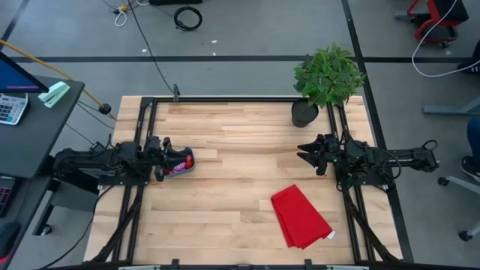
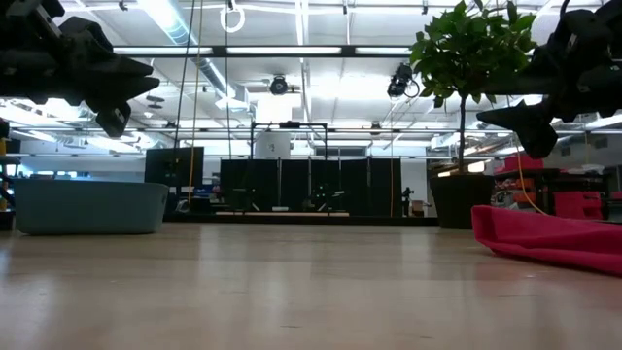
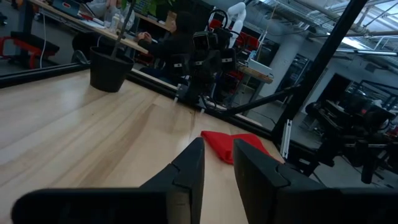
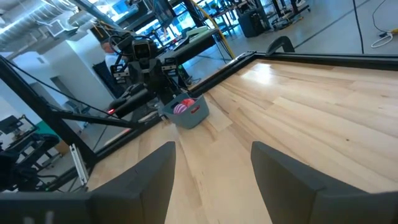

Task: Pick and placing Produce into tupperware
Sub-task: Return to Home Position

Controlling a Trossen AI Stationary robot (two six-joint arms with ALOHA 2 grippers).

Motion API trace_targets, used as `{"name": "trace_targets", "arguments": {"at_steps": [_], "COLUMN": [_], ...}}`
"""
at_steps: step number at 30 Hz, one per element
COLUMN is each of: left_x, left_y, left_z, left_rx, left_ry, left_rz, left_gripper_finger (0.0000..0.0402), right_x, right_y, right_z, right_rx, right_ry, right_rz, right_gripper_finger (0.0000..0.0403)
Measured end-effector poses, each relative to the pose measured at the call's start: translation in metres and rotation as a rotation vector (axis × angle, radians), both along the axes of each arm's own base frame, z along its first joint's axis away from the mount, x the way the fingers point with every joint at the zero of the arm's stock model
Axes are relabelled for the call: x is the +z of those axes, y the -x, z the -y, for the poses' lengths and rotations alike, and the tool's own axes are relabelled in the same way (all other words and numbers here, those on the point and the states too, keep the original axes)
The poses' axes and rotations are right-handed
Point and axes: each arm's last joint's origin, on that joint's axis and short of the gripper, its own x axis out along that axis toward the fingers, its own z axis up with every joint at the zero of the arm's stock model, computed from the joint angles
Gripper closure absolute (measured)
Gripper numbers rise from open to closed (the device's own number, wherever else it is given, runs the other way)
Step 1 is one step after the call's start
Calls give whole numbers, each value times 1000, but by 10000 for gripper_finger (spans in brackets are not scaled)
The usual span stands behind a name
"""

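The teal tupperware [image 1: 182,166] sits on the table near its left side; it also shows in the low view [image 2: 87,206] and the right wrist view [image 4: 189,115]. Red and pink produce [image 4: 181,107] lies inside it [image 1: 187,159]. My left gripper [image 1: 169,156] hovers above the tupperware's left end, raised clear of the table [image 2: 121,102], with a narrow gap between its fingers [image 3: 217,171]. My right gripper [image 1: 304,154] hangs partly open [image 4: 211,168] over the right half of the table [image 2: 530,122] and holds nothing.
A folded red cloth [image 1: 300,216] lies near the table's near right part [image 2: 554,238]. A black pot with a green plant [image 1: 304,112] stands at the far right. Bare wood [image 1: 240,150] stretches between the two arms.
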Motion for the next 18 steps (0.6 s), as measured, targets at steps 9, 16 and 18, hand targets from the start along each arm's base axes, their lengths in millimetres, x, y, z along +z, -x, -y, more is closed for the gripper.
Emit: {"name": "trace_targets", "arguments": {"at_steps": [9,16,18], "left_x": [0,0,0], "left_y": [0,0,0], "left_z": [0,0,0], "left_rx": [0,0,0], "left_ry": [0,0,0], "left_rz": [0,0,0], "left_gripper_finger": [321,314,312], "right_x": [0,0,0], "right_y": [0,0,0], "right_z": [0,0,0], "right_rx": [0,0,0], "right_ry": [0,0,0], "right_rz": [0,0,0], "right_gripper_finger": [183,183,183]}}
